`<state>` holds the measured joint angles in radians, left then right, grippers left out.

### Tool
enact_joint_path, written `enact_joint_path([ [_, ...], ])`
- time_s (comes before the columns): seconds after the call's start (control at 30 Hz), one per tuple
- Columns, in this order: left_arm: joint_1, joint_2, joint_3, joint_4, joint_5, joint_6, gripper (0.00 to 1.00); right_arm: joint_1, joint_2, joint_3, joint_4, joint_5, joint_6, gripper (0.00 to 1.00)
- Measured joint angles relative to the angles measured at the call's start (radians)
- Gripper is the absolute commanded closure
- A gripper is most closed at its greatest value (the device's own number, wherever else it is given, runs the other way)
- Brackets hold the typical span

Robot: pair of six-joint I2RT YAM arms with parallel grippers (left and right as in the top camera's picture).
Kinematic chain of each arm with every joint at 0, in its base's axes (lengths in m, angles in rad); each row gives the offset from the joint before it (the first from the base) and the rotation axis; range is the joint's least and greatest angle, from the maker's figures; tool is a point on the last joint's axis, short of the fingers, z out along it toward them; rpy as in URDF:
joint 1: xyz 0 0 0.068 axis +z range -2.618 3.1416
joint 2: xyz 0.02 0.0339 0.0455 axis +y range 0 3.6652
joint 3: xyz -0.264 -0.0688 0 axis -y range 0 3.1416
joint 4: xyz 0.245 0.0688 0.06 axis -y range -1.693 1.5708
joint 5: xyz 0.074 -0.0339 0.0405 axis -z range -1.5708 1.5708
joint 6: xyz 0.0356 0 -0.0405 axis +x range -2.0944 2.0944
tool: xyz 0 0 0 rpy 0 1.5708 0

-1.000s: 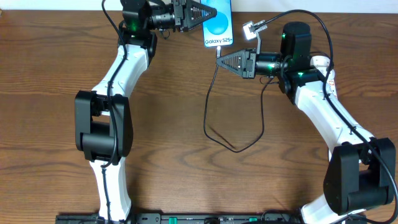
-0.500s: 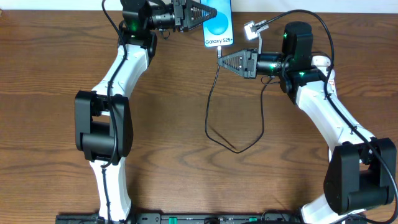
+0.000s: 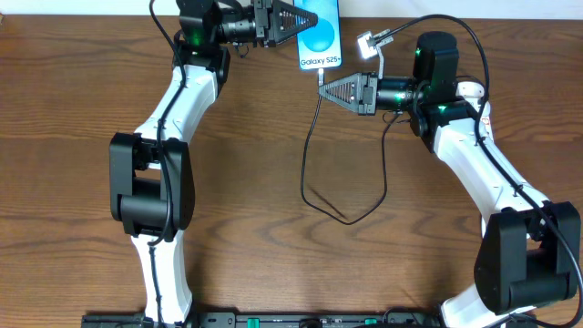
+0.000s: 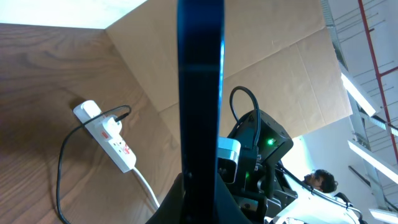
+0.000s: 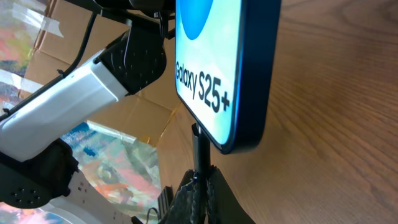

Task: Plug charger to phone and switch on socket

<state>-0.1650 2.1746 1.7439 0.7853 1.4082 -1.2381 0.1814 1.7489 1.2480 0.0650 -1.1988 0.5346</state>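
The phone [image 3: 321, 36] with its cyan "Galaxy S25+" screen is held at the table's far edge by my left gripper [image 3: 308, 20], which is shut on its side. The left wrist view shows the phone edge-on [image 4: 200, 93]. My right gripper [image 3: 321, 87] is shut on the charger plug tip [image 5: 199, 149], which meets the phone's bottom edge [image 5: 231, 74]. The black charger cable [image 3: 308, 173] loops down over the table and back up to the right. The white socket strip [image 4: 107, 134] lies on the table with the cable plugged in. In the overhead view it is mostly hidden under my right arm [image 3: 470, 90].
Brown cardboard [image 4: 273, 74] stands beyond the table's right and left sides. The cable loop [image 3: 344, 217] lies mid-table between both arms. The strip's white cord [image 4: 148, 186] runs off along the table.
My right gripper has barely moved at the phone's bottom edge with the plug. The left arm and the phone have not moved.
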Motion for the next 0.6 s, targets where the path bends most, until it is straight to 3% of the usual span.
enact_joint_path([
  [0.6,0.000,0.000,0.000,0.000,-0.003,-0.016,0.93,-0.023,0.003,0.000,0.027,-0.045,0.041,0.99],
])
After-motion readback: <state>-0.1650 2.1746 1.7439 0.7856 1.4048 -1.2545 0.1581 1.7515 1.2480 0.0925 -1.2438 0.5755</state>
